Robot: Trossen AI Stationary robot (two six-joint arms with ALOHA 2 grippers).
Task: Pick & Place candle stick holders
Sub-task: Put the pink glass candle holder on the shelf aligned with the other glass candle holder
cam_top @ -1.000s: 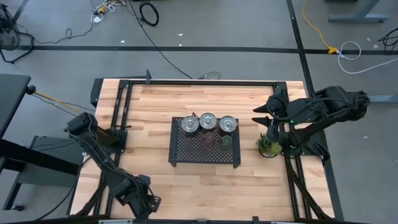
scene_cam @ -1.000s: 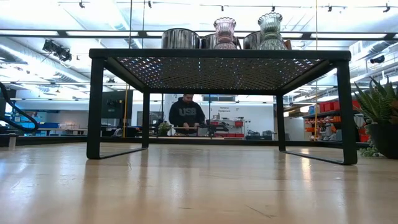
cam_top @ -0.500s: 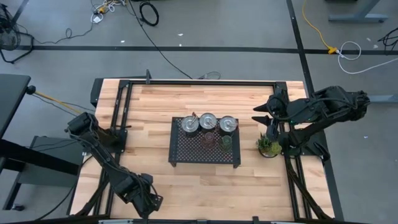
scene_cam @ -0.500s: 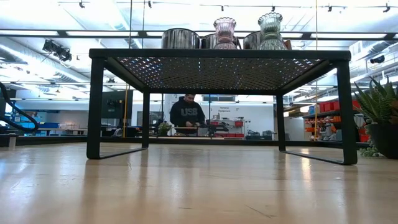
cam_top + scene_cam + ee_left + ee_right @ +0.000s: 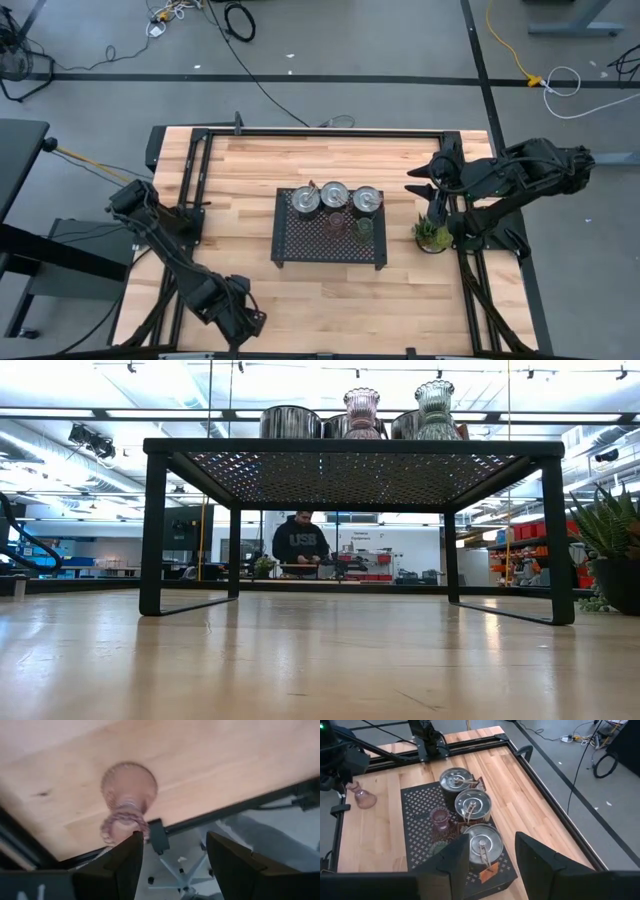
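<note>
Three silver dish-shaped holders (image 5: 334, 192) stand in a row on the far half of the black perforated tray (image 5: 300, 245). A pink glass holder (image 5: 336, 222) and an olive-green one (image 5: 363, 228) stand on the tray in front of them. A second pink glass holder (image 5: 127, 800) lies on its side on the table near the near-left edge; it also shows in the right wrist view (image 5: 362, 797). My left gripper (image 5: 175, 860) is open just beside it and hides it in the high view (image 5: 243, 322). My right gripper (image 5: 418, 180) is open and empty above the table's right side.
A small spiky green potted plant (image 5: 432, 235) stands right of the tray, under my right arm. The tray stands on legs above the table (image 5: 150, 530). Bare wood lies left of and in front of the tray. A person (image 5: 300, 545) stands in the room far behind.
My left gripper has moved a little toward the table's right edge, along the near edge.
</note>
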